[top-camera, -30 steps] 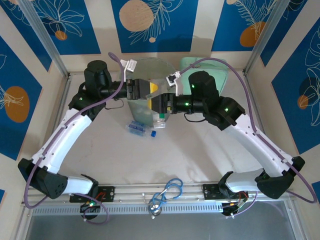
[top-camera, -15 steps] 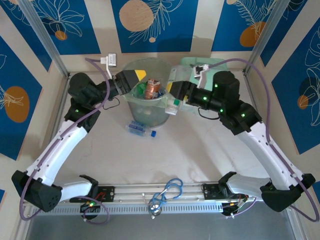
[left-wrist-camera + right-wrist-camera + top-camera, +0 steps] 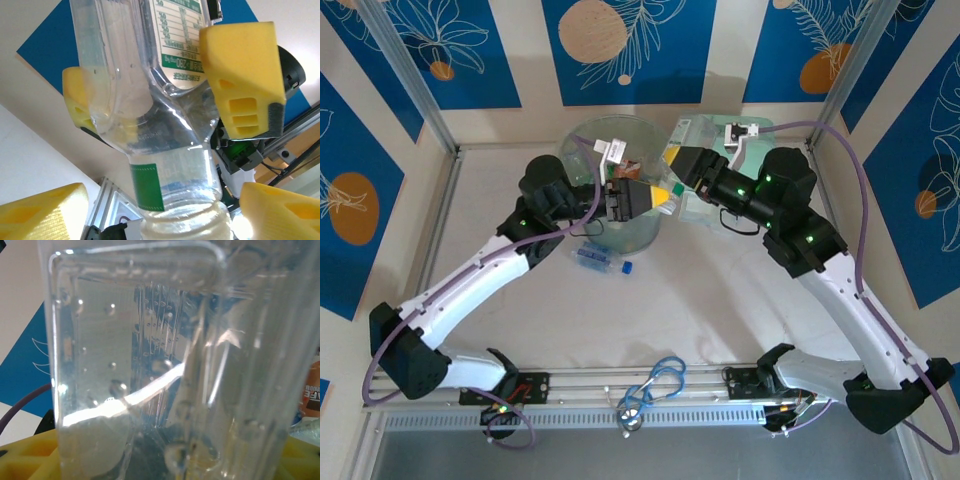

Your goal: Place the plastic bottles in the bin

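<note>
Risk: bottle (image 3: 165,130) clamped in my R gripper (image 3: 673,159), L gripper (image 3: 659,197) wide round neck, upper-centre by bin (image 3: 590,128) rim; mistimed release may drop it outside.

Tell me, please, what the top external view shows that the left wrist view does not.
Top external adds the bin, a clear blue-labelled bottle lying beside it, and the blue cord loop. Left wrist adds detail: the creased green-labelled bottle clamped by the right tool, its neck inside the open left tool. Both share the two tools facing each other.
</note>
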You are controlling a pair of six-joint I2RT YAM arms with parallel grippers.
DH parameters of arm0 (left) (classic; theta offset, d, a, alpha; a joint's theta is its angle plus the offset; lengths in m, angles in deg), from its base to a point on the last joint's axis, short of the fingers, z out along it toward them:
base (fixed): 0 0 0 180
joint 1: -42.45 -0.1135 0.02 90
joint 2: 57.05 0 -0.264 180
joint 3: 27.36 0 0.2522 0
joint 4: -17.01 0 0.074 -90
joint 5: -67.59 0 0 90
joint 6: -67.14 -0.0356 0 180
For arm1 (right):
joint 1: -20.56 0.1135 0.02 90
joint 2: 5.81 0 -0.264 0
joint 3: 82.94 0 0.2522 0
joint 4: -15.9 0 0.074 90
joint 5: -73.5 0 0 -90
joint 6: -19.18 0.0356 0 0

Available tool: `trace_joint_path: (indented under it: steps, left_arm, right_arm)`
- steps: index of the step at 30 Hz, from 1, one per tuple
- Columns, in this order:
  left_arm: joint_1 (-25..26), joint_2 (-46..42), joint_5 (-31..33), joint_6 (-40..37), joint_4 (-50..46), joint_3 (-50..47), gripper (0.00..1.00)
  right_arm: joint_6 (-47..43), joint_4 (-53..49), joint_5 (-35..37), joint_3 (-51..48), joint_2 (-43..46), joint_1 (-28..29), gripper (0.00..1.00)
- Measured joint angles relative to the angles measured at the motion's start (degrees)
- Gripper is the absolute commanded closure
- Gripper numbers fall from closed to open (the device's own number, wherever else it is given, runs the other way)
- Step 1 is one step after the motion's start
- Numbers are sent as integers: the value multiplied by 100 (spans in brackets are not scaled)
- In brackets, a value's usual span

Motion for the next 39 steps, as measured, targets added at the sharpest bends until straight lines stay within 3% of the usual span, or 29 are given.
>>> trace_joint_path:
  steps: [5, 10, 11, 14, 17, 22, 26, 28, 31, 35, 39]
  left_arm:
    - [22, 81, -131, 50, 149, 37, 47]
    - [31, 83, -153, 35, 160, 57, 55]
    - [31, 83, -142, 35, 149, 59, 54]
    - [31, 92, -155, 20, 122, 68, 34]
    - [44, 170, -247, 66, 210, 96, 30]
    - [44, 286, -319, 136, 293, 103, 51]
    - [42, 280, -304, 39, 118, 116, 60]
    - [42, 269, -280, -103, -70, 155, 62]
    - [-17, 240, -164, -542, -535, 282, 62]
    - [-245, 227, 240, -1482, -1679, 706, 60]
    - [-704, 256, 866, -2570, -2850, 1515, 62]
  right_arm:
    - [133, 160, 13, -109, -4, 2, 39]
    - [173, 238, 24, -155, -4, 7, 39]
    - [155, 247, 33, -162, -4, 7, 39]
    - [170, 306, 44, -210, -4, 11, 39]
    - [203, 372, 44, -251, -4, 17, 39]
    - [197, 387, 87, -275, -4, 28, 39]
    - [127, 428, 149, -341, -4, 28, 38]
    - [81, 402, 153, -350, -4, 28, 32]
    - [127, 286, 201, -337, 9, 11, 3]
    - [46, -656, 407, 59, 33, -345, 1]
    - [26, -1532, 448, 181, 295, -1237, 1]
